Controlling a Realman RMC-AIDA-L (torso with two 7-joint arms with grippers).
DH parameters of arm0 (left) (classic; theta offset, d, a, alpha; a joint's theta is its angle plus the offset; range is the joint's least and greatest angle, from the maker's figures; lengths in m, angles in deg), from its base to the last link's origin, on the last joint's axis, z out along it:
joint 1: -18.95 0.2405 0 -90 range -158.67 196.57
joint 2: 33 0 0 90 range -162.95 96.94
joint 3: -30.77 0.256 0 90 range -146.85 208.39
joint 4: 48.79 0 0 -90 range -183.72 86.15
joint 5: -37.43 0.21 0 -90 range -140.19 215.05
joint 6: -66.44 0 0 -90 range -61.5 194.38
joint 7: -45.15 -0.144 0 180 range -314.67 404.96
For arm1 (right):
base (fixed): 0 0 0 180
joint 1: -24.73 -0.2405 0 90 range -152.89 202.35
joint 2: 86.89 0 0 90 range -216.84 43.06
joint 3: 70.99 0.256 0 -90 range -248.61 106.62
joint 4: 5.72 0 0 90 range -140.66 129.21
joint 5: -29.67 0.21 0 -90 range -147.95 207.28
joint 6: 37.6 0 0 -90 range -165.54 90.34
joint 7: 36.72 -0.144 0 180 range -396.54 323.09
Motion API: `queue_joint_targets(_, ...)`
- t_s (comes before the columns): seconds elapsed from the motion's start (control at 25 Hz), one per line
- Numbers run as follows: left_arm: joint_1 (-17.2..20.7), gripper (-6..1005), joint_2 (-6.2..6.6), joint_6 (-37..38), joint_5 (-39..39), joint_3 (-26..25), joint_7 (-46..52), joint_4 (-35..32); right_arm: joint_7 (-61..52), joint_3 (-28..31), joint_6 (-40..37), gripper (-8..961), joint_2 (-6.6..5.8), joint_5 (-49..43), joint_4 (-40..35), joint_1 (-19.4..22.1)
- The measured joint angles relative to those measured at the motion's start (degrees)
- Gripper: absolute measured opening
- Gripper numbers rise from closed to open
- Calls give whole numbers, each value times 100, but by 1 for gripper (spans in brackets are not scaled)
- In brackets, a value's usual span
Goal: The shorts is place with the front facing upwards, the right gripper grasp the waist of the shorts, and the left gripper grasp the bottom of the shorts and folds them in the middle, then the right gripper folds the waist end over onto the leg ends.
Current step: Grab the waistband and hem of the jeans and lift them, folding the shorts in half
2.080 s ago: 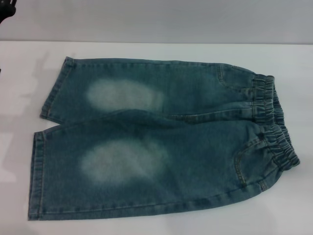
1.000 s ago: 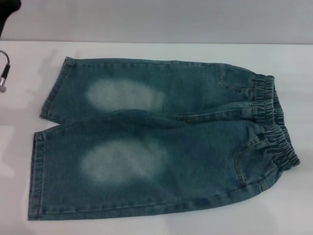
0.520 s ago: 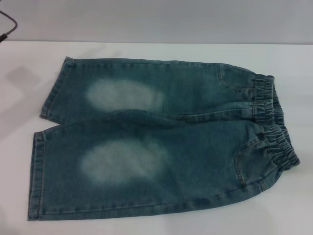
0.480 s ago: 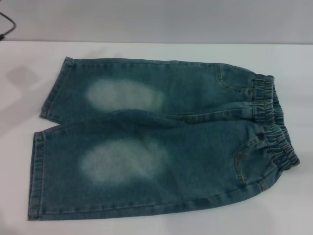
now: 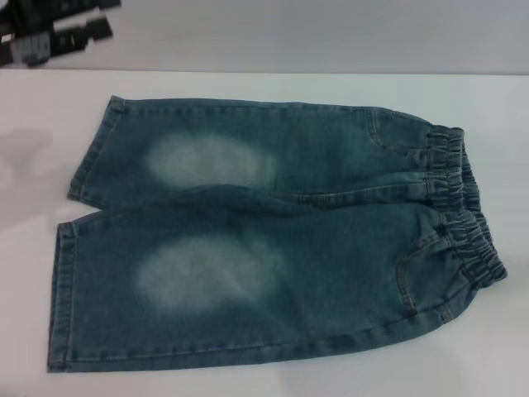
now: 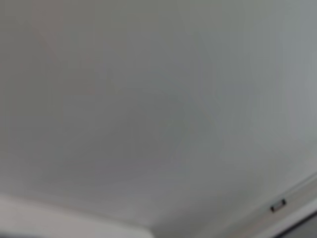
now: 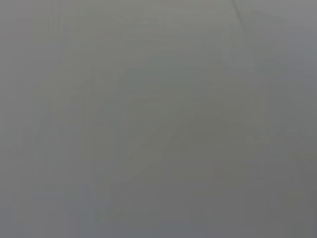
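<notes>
Since half a second ago a black gripper has come into the head view at the far left corner of the table [image 5: 33,248]: the left gripper [image 5: 51,29], seen as dark bars against the grey wall, above and beyond the table's far edge. A moment before, only a thin dark cable showed there. It touches nothing, and hangs well apart from the shorts [image 5: 264,240]. Its fingers are spread, though only part of the dark frame shows.

The shorts have not shifted. They lie flat on the white table, front up, spread across most of it. The waist of the shorts [image 5: 463,211], the ruffled elastic band, lies toward the right edge of the table. The bottom of the shorts [image 5: 70,248], two straight hemmed leg openings, lies toward the left edge; the near leg reaches closer to the left edge than the far one. Pale oval patches mark each leg.

The right gripper is not seen in any view. Both wrist views show mostly blank grey surface.
</notes>
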Motion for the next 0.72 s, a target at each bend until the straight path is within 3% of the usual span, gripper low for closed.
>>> queue_joint_targets(0.28, 72, 766, 50, 494, 796, -256, 601, 0, 264, 286, 74, 446, -85, 3, 89, -145)
queue_joint_targets(0.4, 180, 766, 162, 954, 1520, -644, 1207, -49, 335, 428, 192, 446, -140, 2, 100, -234)
queue_joint_targets(0.52, 212, 765, 208, 1057, 1963, -709, 1353, -37, 453, 434, 262, 446, -161, 12, 104, -279)
queue_joint_targets(0.72, 232, 765, 188, 1221, 2493, -722, 1290, 97, 735, 650, 305, 446, -215, 10, 201, -382)
